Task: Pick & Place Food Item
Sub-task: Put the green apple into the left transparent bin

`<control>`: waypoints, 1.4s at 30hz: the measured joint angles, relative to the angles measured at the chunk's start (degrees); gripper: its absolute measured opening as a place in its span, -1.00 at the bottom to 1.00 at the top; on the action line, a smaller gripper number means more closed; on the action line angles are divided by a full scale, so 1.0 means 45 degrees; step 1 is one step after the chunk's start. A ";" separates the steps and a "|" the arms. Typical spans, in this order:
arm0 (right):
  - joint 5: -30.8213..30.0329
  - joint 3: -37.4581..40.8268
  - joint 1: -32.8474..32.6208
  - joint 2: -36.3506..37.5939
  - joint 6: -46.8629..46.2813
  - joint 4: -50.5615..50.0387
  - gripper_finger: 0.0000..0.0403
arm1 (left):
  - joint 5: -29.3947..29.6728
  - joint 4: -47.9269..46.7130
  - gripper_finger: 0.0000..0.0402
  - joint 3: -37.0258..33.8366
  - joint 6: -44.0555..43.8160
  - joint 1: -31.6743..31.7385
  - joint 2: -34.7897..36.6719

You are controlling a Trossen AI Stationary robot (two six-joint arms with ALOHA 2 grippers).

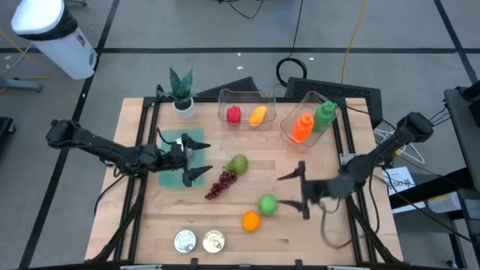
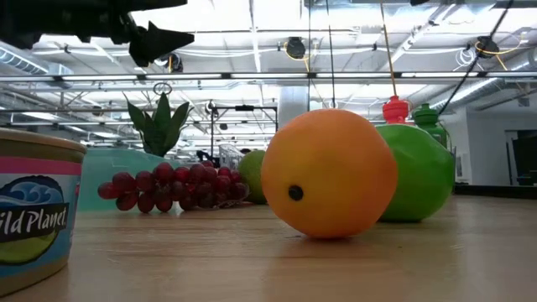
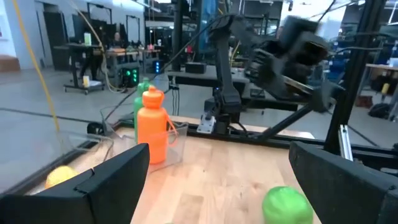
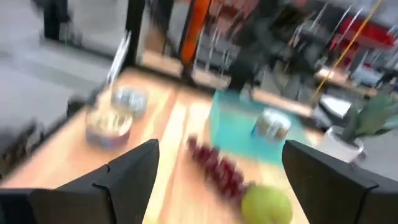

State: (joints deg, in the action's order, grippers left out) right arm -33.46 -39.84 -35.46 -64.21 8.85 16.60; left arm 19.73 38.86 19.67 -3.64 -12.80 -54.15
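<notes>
Looking straight down, the high view shows the left gripper [image 1: 196,158] above the teal mat [image 1: 169,178], fingers spread apart and empty, and the right gripper [image 1: 298,192] beside the green apple [image 1: 268,204], fingers likewise wide apart. The orange [image 1: 250,220] lies just beside the apple, with the grapes [image 1: 220,184] and pear [image 1: 238,164] nearer the table's middle. The high and right wrist views show the two tins [image 1: 199,241] together; the low view crops one tin [image 2: 29,222] at its edge. There the orange [image 2: 329,173] covers much of the apple [image 2: 422,176]. The right wrist view is blurred, though the grapes [image 4: 214,165] and pear [image 4: 267,203] are recognisable.
</notes>
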 joint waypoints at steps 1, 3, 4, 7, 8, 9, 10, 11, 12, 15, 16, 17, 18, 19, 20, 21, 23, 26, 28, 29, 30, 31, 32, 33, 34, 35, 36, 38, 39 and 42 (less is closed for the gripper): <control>-0.0205 -0.0605 -0.0154 -0.0523 -0.0233 -0.0998 0.60 | 0.0000 -0.0045 0.98 -0.0017 -0.0102 0.0000 -0.0003; -0.0335 -0.1801 -0.0340 -0.1623 -0.0974 -0.2806 0.61 | -0.0002 -0.0065 0.98 -0.0017 -0.0325 0.0000 -0.0005; -0.0348 -0.2382 -0.0383 -0.2126 -0.1548 -0.3678 0.62 | -0.0002 -0.0039 0.98 -0.0017 -0.0385 -0.0002 -0.0003; 0.0207 -0.4128 -0.0309 -0.3390 -0.3792 -0.6392 0.69 | -0.0009 -0.0121 0.98 -0.0017 -0.0599 0.0000 -0.0010; 0.0494 -0.4636 -0.0219 -0.3737 -0.4498 -0.7247 0.72 | -0.0007 -0.0119 0.98 -0.0017 -0.0621 -0.0005 -0.0010; 0.0736 -0.5072 -0.0118 -0.4067 -0.5051 -0.8005 0.74 | -0.0007 -0.0109 0.98 -0.0017 -0.0645 -0.0014 -0.0010; 0.0841 -0.5378 -0.0032 -0.4359 -0.5397 -0.8572 0.77 | -0.0011 -0.0109 0.98 -0.0017 -0.0664 -0.0015 -0.0010; 0.0839 -0.5560 0.0033 -0.4636 -0.5487 -0.8926 0.79 | -0.0019 -0.0114 0.98 -0.0017 -0.0690 -0.0015 -0.0010; 0.0841 -0.5630 0.0082 -0.4870 -0.5468 -0.9119 0.81 | -0.0028 -0.0114 0.98 -0.0017 -0.0739 -0.0015 -0.0010; 0.0887 -0.5532 0.0241 -0.5501 -0.5049 -0.8962 0.85 | -0.0031 -0.0118 0.98 -0.0017 -0.0845 -0.0015 -0.0010; 0.0914 -0.5430 0.0312 -0.5699 -0.4911 -0.8874 0.85 | -0.0031 -0.0118 0.98 -0.0017 -0.0849 -0.0015 -0.0010; 0.0932 -0.5330 0.0417 -0.5903 -0.4808 -0.8818 0.85 | -0.0031 -0.0123 0.98 -0.0017 -0.0854 -0.0015 -0.0010; 0.0946 -0.5232 0.0526 -0.6120 -0.4815 -0.8655 0.85 | -0.0031 -0.0132 0.98 -0.0017 -0.0854 -0.0015 -0.0010; 0.1019 -0.5148 0.0630 -0.6293 -0.4893 -0.8472 0.84 | -0.0031 -0.0162 0.98 -0.0017 -0.0854 -0.0015 -0.0010; 0.1232 -0.5092 0.0718 -0.6418 -0.5031 -0.8403 0.83 | -0.0031 -0.0201 0.98 -0.0017 -0.0857 -0.0015 -0.0010; 0.1512 -0.5079 0.0825 -0.6543 -0.5114 -0.8402 0.83 | -0.0031 -0.0250 0.98 -0.0017 -0.0884 -0.0015 -0.0010; 0.2187 -0.5078 0.0983 -0.6797 -0.5190 -0.8128 0.83 | -0.0028 -0.0361 0.98 -0.0017 -0.0915 -0.0015 -0.0010; 0.2617 -0.5075 0.1118 -0.7249 -0.5113 -0.8154 0.84 | -0.0031 -0.0395 0.98 -0.0017 -0.0937 -0.0010 -0.0010; 0.3015 -0.5074 0.1269 -0.7568 -0.5071 -0.8047 0.84 | -0.0031 -0.0400 0.98 -0.0017 -0.0951 -0.0010 -0.0010; 0.3225 -0.5083 0.1349 -0.7715 -0.5048 -0.7925 0.84 | -0.0031 -0.0400 0.98 -0.0017 -0.0958 -0.0010 -0.0010; 0.3392 -0.5119 0.1413 -0.7846 -0.5021 -0.7811 0.83 | -0.0028 -0.0400 0.98 -0.0017 -0.0976 -0.0010 -0.0010; 0.3496 -0.5132 0.1481 -0.7968 -0.5000 -0.7694 0.83 | -0.0031 -0.0400 0.98 -0.0017 -0.0976 -0.0010 -0.0010; 0.3510 -0.5137 0.1517 -0.8077 -0.5000 -0.7558 0.83 | -0.0031 -0.0400 0.98 -0.0017 -0.0976 -0.0010 -0.0010; 0.3505 -0.5146 0.1556 -0.8139 -0.4996 -0.7525 0.83 | -0.0031 -0.0400 0.98 -0.0017 -0.0981 -0.0010 -0.0010; 0.3527 -0.5144 0.1575 -0.8154 -0.4996 -0.7537 0.83 | -0.0031 -0.0400 0.98 -0.0017 -0.1009 -0.0010 -0.0010; 0.3561 -0.5137 0.1588 -0.8141 -0.4996 -0.7551 0.83 | -0.0031 -0.0400 0.98 -0.0017 -0.1100 -0.0010 -0.0010; 0.3579 -0.5132 0.1603 -0.8082 -0.4996 -0.7589 0.82 | -0.0031 -0.0400 0.98 -0.0017 -0.1200 -0.0010 -0.0010; 0.3772 -0.5115 0.1632 -0.7950 -0.4994 -0.7686 0.79 | -0.0031 -0.0400 0.98 -0.0017 -0.1310 -0.0010 -0.0010; 0.3899 -0.5107 0.1640 -0.7891 -0.4994 -0.7733 0.77 | -0.0034 -0.0400 0.98 -0.0017 -0.1327 -0.0010 -0.0010; 0.4632 -0.5098 0.1664 -0.7814 -0.5029 -0.7828 0.66 | -0.0045 -0.0405 0.98 -0.0017 -0.1435 -0.0010 -0.0010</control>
State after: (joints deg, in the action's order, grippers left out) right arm -12.62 -62.78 -27.97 -99.37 -13.78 -18.63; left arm 19.53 37.04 19.59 -10.10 -12.84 -54.19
